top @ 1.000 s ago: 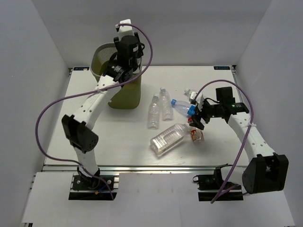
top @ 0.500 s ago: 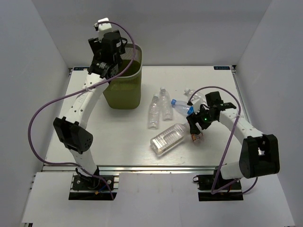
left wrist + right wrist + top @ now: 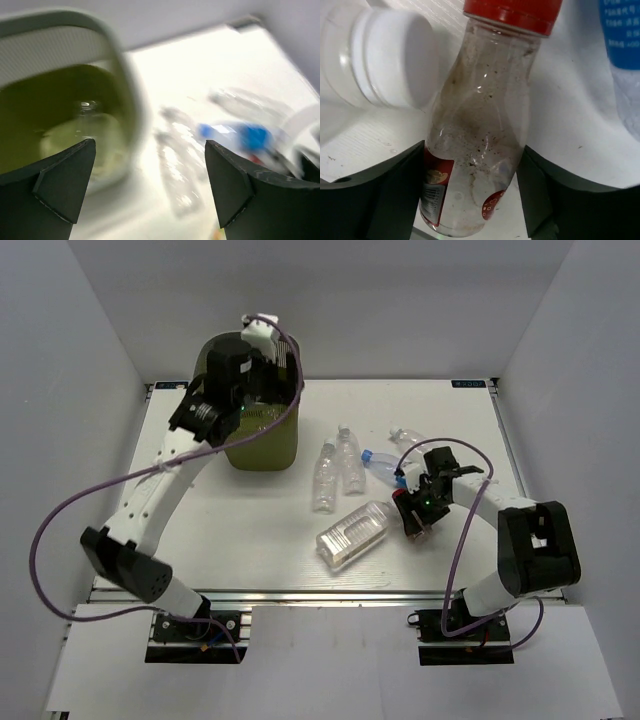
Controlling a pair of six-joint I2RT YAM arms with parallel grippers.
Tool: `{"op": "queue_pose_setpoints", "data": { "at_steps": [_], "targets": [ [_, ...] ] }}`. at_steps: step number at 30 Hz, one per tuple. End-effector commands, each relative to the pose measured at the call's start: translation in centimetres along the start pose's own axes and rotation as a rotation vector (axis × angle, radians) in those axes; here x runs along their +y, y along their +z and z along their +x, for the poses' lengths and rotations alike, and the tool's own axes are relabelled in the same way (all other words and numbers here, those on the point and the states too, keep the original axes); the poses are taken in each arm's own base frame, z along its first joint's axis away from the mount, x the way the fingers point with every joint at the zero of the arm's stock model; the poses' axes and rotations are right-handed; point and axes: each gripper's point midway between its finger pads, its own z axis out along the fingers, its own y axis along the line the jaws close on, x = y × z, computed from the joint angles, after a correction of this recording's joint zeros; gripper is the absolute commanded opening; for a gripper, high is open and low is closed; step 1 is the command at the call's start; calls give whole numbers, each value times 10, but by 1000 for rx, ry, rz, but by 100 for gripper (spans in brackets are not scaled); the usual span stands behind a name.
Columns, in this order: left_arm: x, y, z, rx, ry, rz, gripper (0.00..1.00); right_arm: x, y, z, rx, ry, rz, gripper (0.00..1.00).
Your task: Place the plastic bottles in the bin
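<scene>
My right gripper (image 3: pixel 472 200) is down on the table with its jaws shut against both sides of a red-capped, red-labelled plastic bottle (image 3: pixel 475 140), which lies flat. In the top view this gripper (image 3: pixel 415 512) covers most of that bottle. My left gripper (image 3: pixel 252 358) hangs over the olive-green mesh bin (image 3: pixel 270 440), open and empty (image 3: pixel 145 185). A clear bottle (image 3: pixel 85 110) lies blurred inside the bin (image 3: pixel 127 80). On the table lie a large square ribbed bottle (image 3: pixel 352 535), two small clear bottles (image 3: pixel 325 478) (image 3: pixel 350 462), a blue-labelled bottle (image 3: pixel 383 468) and another clear one (image 3: pixel 405 440).
The large bottle's white cap (image 3: pixel 395 55) lies close to the left of the held bottle, and the blue label (image 3: pixel 622 35) close to its right. White walls enclose the table on three sides. The left arm's purple cable (image 3: pixel 60 520) loops out over the table's left side.
My left gripper opened above the bin and shifted a little towards me over it. My right gripper dropped onto the red-labelled bottle and its jaws closed in on it.
</scene>
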Motion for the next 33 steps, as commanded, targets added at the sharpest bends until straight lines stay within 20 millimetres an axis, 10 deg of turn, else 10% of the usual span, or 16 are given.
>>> {"op": "queue_pose_setpoints", "data": {
  "at_steps": [1, 8, 15, 16, 17, 21, 30, 33],
  "targets": [
    [-74, -58, 29, 87, 48, 395, 99, 0, 13, 7, 48, 36, -11, 61],
    [-121, -102, 151, 392, -3, 571, 99, -14, -48, -37, -90, -90, 87, 14],
    [-94, -84, 236, 476, -41, 280, 99, -5, -178, -192, -529, -299, 122, 16],
    [-91, -80, 243, 484, -49, 252, 99, 4, -227, -231, -668, -353, 129, 18],
    [-92, -78, 251, 494, -52, 245, 99, 1, -214, -244, -649, -343, 87, 18],
    [-95, -73, 288, 499, -89, 236, 99, 63, -283, -327, -908, -465, -113, 19],
    [-101, -81, 305, 500, -145, 219, 99, 175, -326, -408, -1336, -727, -474, 30],
    [-102, -82, 299, 478, -151, 215, 99, 201, -308, -421, -1345, -717, -571, 32]
  ]
}}
